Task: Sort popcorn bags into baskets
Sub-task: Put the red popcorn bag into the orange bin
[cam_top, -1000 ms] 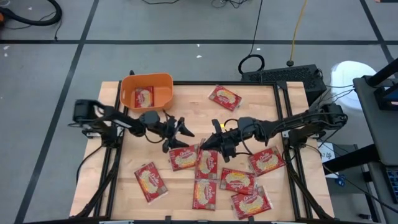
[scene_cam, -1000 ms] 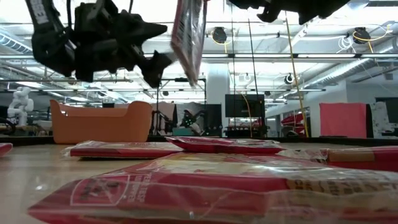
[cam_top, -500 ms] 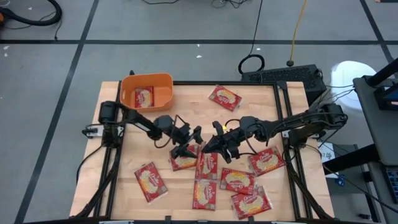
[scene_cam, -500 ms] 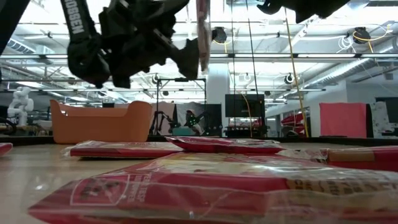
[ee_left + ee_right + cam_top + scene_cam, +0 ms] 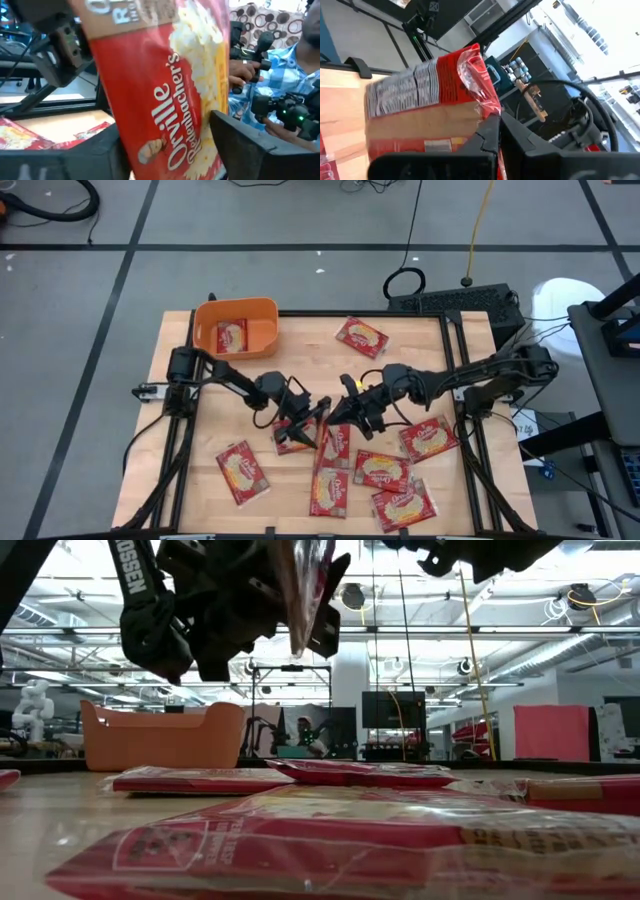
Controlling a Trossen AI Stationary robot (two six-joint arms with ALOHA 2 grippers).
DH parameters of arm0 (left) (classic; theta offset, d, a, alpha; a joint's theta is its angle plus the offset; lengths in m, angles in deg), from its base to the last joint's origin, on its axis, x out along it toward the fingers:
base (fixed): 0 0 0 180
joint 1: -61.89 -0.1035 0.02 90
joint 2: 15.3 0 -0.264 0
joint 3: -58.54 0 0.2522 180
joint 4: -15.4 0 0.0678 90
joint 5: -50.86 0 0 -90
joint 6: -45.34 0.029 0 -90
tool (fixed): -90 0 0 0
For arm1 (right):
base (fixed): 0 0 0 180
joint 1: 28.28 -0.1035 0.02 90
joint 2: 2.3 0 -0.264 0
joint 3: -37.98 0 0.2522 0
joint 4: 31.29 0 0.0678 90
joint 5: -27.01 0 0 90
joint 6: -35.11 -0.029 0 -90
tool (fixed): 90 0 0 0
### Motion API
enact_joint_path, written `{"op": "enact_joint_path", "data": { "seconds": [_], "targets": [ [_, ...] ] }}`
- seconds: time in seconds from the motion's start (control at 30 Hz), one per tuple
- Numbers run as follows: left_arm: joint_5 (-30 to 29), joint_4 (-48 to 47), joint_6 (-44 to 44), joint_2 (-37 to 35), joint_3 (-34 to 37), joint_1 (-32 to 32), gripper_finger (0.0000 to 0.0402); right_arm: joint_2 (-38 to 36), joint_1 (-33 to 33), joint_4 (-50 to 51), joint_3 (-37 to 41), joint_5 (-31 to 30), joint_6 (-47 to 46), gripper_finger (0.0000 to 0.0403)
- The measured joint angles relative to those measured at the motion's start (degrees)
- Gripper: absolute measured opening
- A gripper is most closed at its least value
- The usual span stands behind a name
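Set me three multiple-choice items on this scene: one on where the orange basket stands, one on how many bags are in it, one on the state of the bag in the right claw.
1. In the high view, the basket stands at which part of the table?
A. top-left corner
B. centre
C. bottom-right corner

2. How many popcorn bags lie in the basket?
A. none
B. one
C. three

3. The held bag in the right claw is:
A. flat on the table
B. inside the basket
C. lifted clear of the table

Key:
1 A: the orange tub sits by the table's upper left corner.
2 B: a single red packet shows inside it.
3 C: the low view shows it hanging high above the loose bags on the wood.
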Motion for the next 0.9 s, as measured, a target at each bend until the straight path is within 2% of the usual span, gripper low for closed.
{"op": "enact_joint_path", "data": {
  "seconds": [0.23, 0.43, 0.57, 0.77, 0.9],
  "targets": [
    [-0.39, -1.94, -3.48, 0.02, 0.68, -2.33, 0.0131, -0.02, 0.02, 3.02, -0.02, -5.42, -4.22, 0.0],
    [-0.17, -1.78, -2.3, -0.08, 4.39, -5.66, 0.0049, -0.1, -0.22, 6.19, -0.01, -9.99, -10.33, 0.0002],
    [-0.65, -0.92, -2.86, -0.11, 6.26, -7.49, 0.0044, -1.68, -0.7, 9.55, 0.02, -19.85, -12.55, 0.0019],
    [-2.47, -0.14, -6.93, -0.62, 7.37, -9.04, 0.0063, -5.04, -1.48, 14.22, 0.02, -33.29, -17.37, 0.0072],
    [-2.96, -0.6, -7.86, -1.58, 7.35, -9.81, 0.0043, -7.0, -1.51, 15.36, -0.05, -45.93, -24.9, 0.0111]
  ]
}}
